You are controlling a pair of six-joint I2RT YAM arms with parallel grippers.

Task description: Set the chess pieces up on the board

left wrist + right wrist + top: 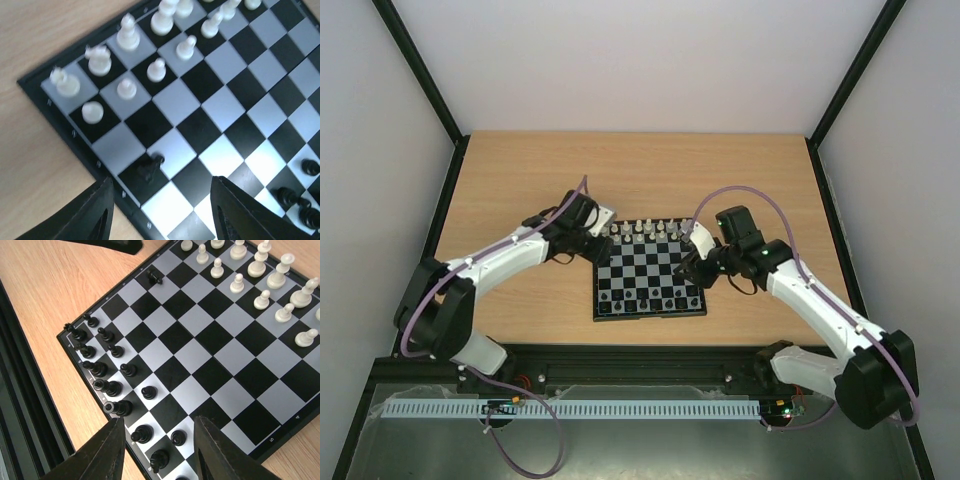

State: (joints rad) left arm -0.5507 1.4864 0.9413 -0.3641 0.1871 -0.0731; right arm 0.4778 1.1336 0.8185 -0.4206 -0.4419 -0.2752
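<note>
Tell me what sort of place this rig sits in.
Likely a robotics lab test cell: a wooden table enclosed by plain white walls and black frame posts, with a slotted cable duct along the front edge.

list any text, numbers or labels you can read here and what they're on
"5": faint, on the border of the board, right wrist view.
"4": faint, further along the same border.
Other border marks: too small and blurred to read.
No other text is legible.
</note>
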